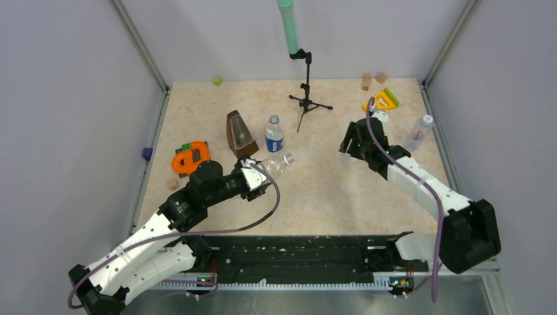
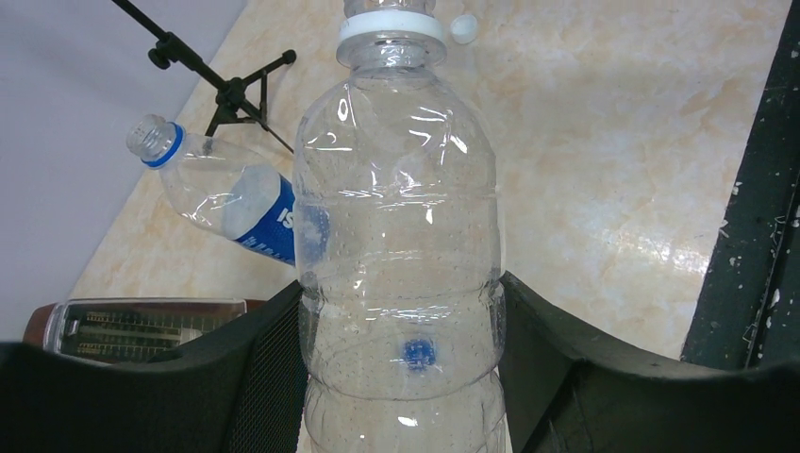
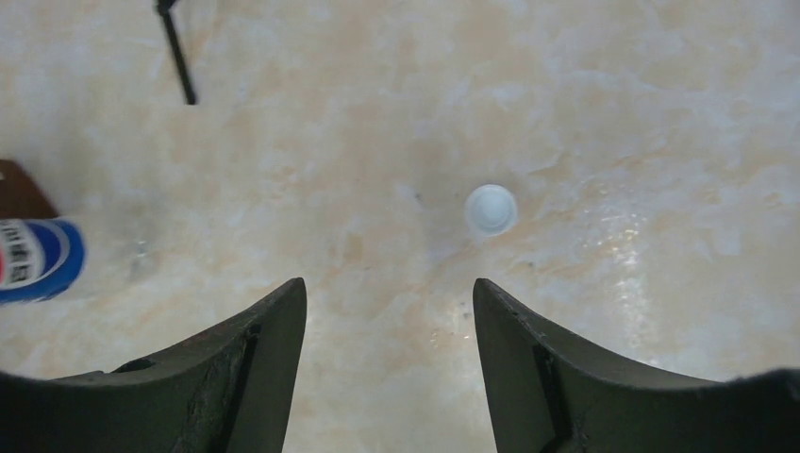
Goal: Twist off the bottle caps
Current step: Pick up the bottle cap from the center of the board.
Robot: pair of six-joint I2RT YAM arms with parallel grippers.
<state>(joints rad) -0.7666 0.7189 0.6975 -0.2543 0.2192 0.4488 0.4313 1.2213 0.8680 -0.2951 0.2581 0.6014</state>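
Note:
My left gripper [image 1: 259, 172] [image 2: 401, 293] is shut on the body of a plain clear bottle [image 2: 401, 217] [image 1: 274, 164], held tilted with its neck to the right. Its neck shows a white ring [image 2: 391, 28] and bare threads. A loose white cap [image 2: 463, 28] [image 3: 491, 209] lies on the table past that neck. My right gripper [image 1: 346, 146] [image 3: 389, 283] hangs open and holds nothing, and the cap lies just ahead of its fingertips. A blue-labelled bottle [image 1: 274, 134] [image 2: 236, 203] [image 3: 33, 260] stands behind the held one. A bluish bottle [image 1: 418, 134] with a white cap [image 1: 427, 119] stands at the far right.
A brown metronome [image 1: 240, 134] stands beside the labelled bottle, and an orange toy [image 1: 190, 157] lies to its left. A microphone stand [image 1: 309, 98] rises at the back middle. A yellow-green toy [image 1: 383, 100] and wooden blocks [image 1: 366, 81] sit back right. Walls enclose three sides.

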